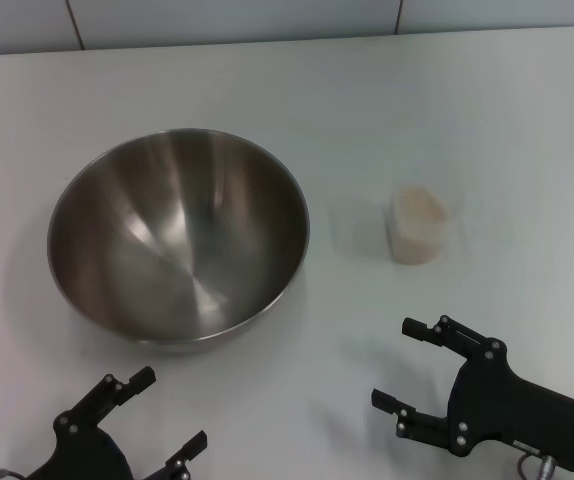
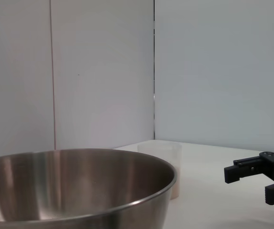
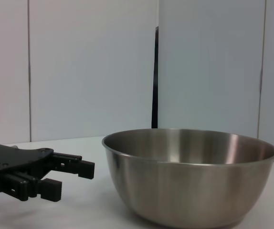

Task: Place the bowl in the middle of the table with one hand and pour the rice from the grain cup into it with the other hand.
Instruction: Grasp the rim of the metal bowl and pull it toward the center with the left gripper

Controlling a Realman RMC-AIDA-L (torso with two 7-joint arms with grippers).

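Head view shows the bowl upright on the white tabletop, left of centre; the cup of rice stands apart to its right; left end effector and right end effector hover released, grasping nothing.

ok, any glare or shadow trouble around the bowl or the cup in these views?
Head view: bright streaks inside the bowl, soft shadow beneath it on the table; the grain cup is faint against white. Left wrist view: the cup is pale behind the rim. Right wrist view: wall reflections on the bowl's side.
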